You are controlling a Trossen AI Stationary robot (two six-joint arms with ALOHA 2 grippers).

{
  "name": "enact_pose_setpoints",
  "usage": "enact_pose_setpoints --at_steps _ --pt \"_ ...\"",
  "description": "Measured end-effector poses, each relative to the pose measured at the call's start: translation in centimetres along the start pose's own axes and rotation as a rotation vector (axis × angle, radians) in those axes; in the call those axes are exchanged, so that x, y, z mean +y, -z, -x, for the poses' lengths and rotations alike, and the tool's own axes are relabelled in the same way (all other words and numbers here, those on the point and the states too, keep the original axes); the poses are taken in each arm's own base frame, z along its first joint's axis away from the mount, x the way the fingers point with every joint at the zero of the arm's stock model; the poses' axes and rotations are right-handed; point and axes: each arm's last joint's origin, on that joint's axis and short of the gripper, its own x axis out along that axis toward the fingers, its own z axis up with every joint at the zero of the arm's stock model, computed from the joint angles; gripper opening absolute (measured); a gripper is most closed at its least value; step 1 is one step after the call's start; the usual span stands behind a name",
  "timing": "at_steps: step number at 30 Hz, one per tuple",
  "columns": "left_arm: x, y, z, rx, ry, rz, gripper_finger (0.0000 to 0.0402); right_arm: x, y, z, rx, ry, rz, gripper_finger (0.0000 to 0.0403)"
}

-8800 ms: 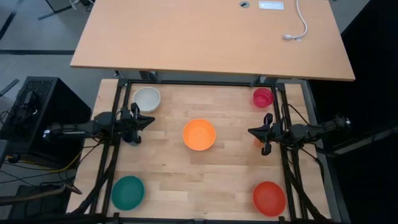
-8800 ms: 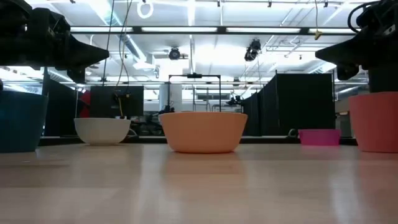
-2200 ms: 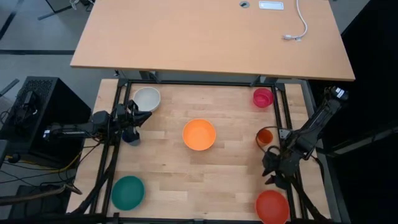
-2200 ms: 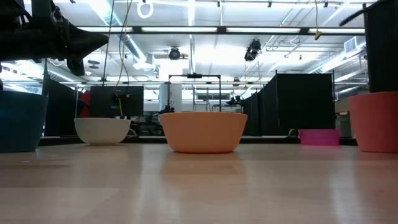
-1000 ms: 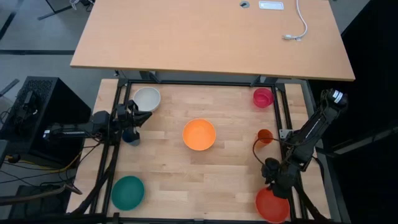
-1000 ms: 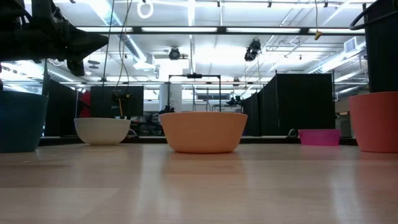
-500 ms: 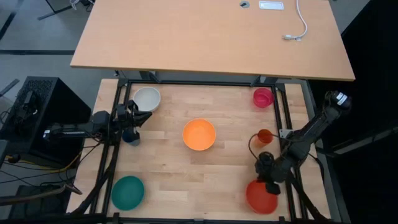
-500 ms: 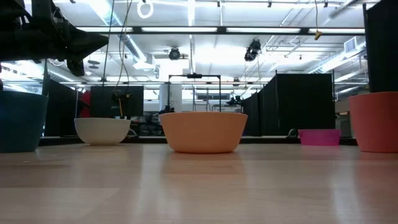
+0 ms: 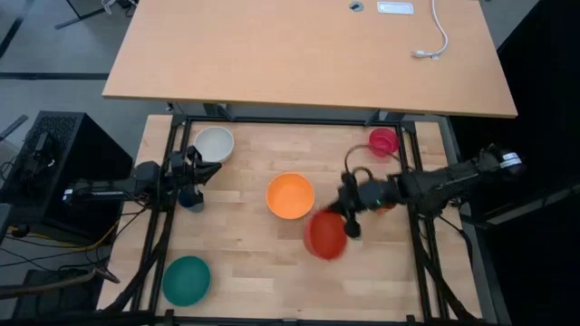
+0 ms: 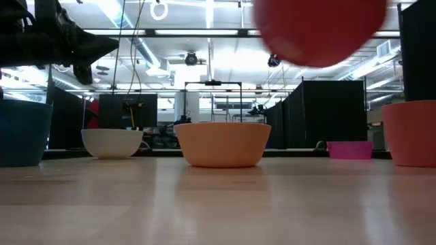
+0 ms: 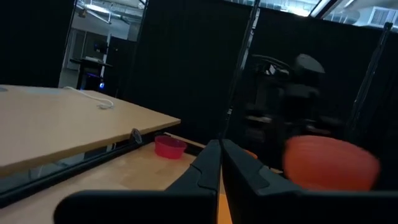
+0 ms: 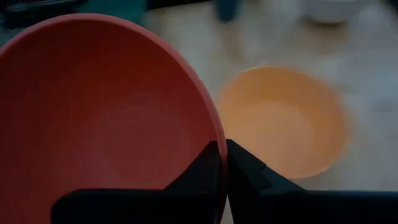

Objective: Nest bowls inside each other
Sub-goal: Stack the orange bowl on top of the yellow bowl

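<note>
My right gripper is shut on the red bowl, which hangs in the air just near-right of the orange bowl at the table's middle. The low view shows the red bowl high above the table. The white bowl rests at the far left, the pink bowl at the far right and the teal bowl at the near left. My left gripper waits shut at the left edge, touching nothing. My right gripper pinches the red bowl's rim between its two fingers, one inside the bowl and one outside. It has the rim on the side toward the table's far edge and comes slanting down from the right. The bowl hangs clear of the table, its hollow facing the wrist.
A small dark blue cup stands by my left gripper. A small orange cup stands partly under my right arm. A second wooden table with a white cable lies beyond the far edge. Bare wood lies at the near middle.
My right gripper has taken the red bowl from the near right corner, lifted it clear and swung it up and toward the table's middle, next to the orange bowl. The arm has swept from pointing at the near edge to pointing left.
</note>
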Motion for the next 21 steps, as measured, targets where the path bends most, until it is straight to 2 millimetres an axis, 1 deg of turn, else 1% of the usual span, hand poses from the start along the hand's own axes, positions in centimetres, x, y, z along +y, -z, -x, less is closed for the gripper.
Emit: enact_pose_setpoints --at_steps 5,11,21 --pt "0.0 0.0 0.0 0.0 0.001 0.031 0.0001 -3.7 -2.4 -2.1 0.01 0.062 -0.057 0.0" --pt "0.0 0.0 0.0 0.001 0.0 0.03 0.0003 -7.4 -4.2 -5.2 0.047 0.114 -0.108 0.0" --pt "0.2 0.8 0.0 0.079 -0.02 0.011 0.0001 -10.8 -3.2 -9.1 0.18 0.176 -0.175 0.0"
